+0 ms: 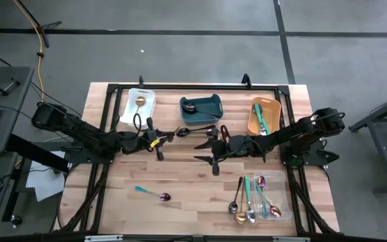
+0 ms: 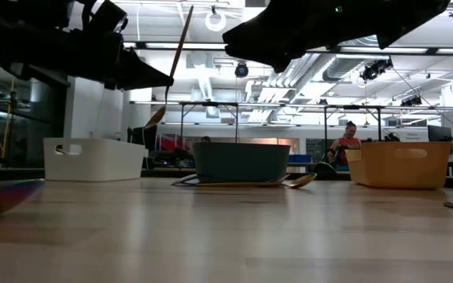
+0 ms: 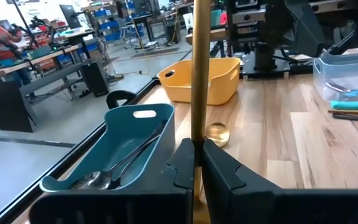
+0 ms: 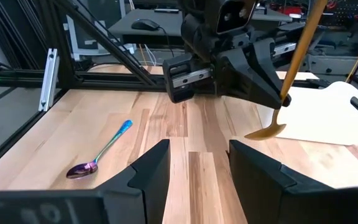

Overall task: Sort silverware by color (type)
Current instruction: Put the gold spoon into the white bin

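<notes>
My left gripper (image 4: 281,98) is shut on a gold spoon (image 4: 300,43) above the table's middle, in front of the white bin (image 1: 138,106). My right gripper (image 4: 197,168) stands open just to its right, facing it, with nothing between the fingers. A purple spoon with a blue handle (image 4: 98,158) lies flat on the wood near the front left. More silverware lies in front of the teal bin (image 1: 201,106), among it a gold spoon (image 3: 217,133). Other pieces lie in the bins. My left gripper pinches the gold spoon's handle low down, just above the bowl (image 4: 283,93), between its two fingers. The fingers come level from the table's left and lie across the handle. The spoon stands almost upright, handle up (image 3: 198,68), bowl (image 4: 267,130) hanging clear of the table.
The orange bin (image 1: 264,115) at the back right holds teal-handled utensils. The clear bin (image 1: 271,196) at the front right holds several pieces. The white bin holds a gold spoon, and the teal bin holds dark utensils (image 3: 120,168). Bare wood lies at the front middle. A person (image 2: 344,140) sits far behind.
</notes>
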Tool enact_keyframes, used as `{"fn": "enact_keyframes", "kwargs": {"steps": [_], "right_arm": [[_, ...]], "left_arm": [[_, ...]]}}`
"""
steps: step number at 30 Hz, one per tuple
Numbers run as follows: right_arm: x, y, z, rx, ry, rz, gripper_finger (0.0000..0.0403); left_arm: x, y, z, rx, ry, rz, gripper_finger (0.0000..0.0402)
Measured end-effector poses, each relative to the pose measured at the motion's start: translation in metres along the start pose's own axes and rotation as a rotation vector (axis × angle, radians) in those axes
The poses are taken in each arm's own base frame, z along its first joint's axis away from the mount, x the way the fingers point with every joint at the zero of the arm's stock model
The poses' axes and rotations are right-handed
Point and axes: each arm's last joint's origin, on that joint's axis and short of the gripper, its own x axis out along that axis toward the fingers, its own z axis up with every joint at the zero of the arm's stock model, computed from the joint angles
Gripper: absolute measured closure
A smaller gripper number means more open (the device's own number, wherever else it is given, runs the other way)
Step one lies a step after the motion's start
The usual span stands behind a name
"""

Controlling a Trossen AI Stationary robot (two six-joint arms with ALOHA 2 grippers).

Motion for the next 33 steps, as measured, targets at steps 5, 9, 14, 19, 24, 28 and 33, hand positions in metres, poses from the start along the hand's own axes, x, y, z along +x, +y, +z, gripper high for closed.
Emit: {"fn": "enact_keyframes", "kwargs": {"steps": [5, 9, 14, 19, 24, 28, 33], "right_arm": [[0.0, 0.0, 0.0, 0.007, 0.001, 0.0, 0.0244], [0.0, 0.0, 0.0, 0.007, 0.001, 0.0, 0.0244], [0.0, 0.0, 0.0, 0.007, 0.001, 0.0, 0.0244], [0.0, 0.0, 0.0, 0.008, 0.001, 0.0, 0.0244], [0.0, 0.0, 0.0, 0.011, 0.001, 0.0, 0.0244], [0.0, 0.0, 0.0, 0.056, 0.001, 0.0, 0.0244], [0.0, 0.0, 0.0, 0.079, 0.001, 0.0, 0.0244]], "left_arm": [[0.001, 0.004, 0.004, 0.009, 0.018, 0.147, 0.0398], [0.007, 0.021, 0.026, 0.102, 0.065, 0.327, 0.0398], [0.014, 0.069, 0.064, 0.145, 0.326, 0.446, 0.0398], [0.006, 0.119, 0.082, -0.009, 0.546, 0.483, 0.0398], [-0.008, 0.147, 0.068, -0.164, 0.767, 0.511, 0.0398], [-0.023, 0.158, 0.052, -0.252, 0.956, 0.577, 0.0398], [-0.022, 0.171, 0.045, -0.389, 0.971, 0.57, 0.0398]]}}
